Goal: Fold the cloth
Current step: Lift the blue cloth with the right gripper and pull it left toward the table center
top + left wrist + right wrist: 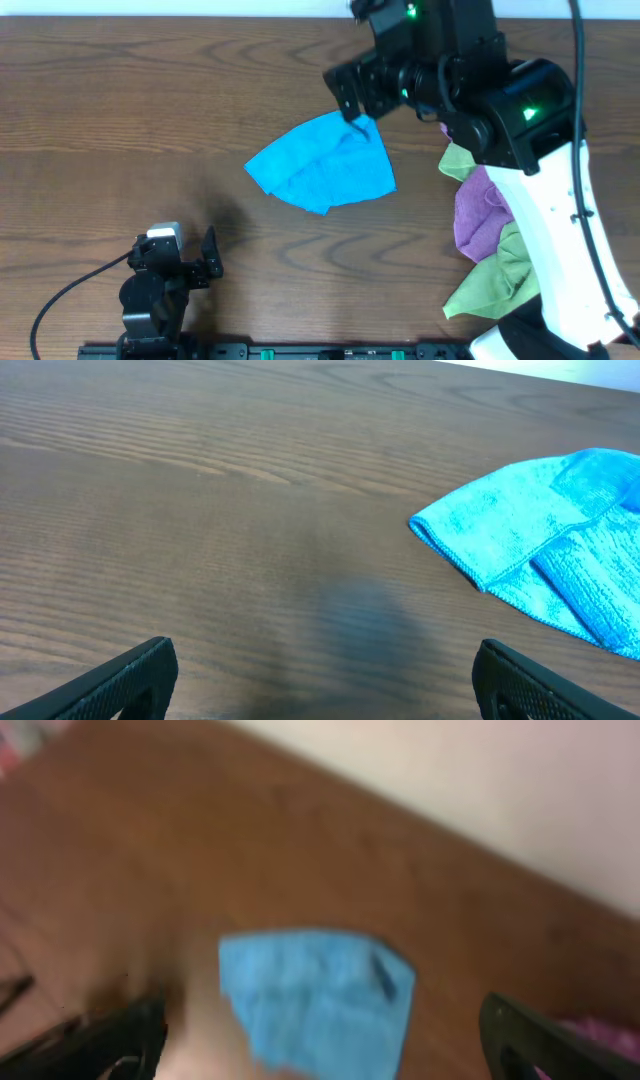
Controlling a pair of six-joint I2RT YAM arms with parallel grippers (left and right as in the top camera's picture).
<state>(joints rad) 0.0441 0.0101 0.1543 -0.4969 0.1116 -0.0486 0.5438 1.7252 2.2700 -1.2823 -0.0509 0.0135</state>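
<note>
A blue cloth [322,163] lies folded over on the brown table, near the middle. It also shows at the right of the left wrist view [545,550] and blurred in the right wrist view [315,995]. My right gripper [350,100] is open and empty, raised above the cloth's far right corner; its fingers [320,1040] stand wide apart in the right wrist view. My left gripper [205,262] is open and empty near the table's front edge, well left of the cloth; its fingers [320,680] frame bare table.
A pile of purple [478,212] and green [495,280] cloths lies at the right, partly under the right arm. The table's far edge meets a white wall [500,790].
</note>
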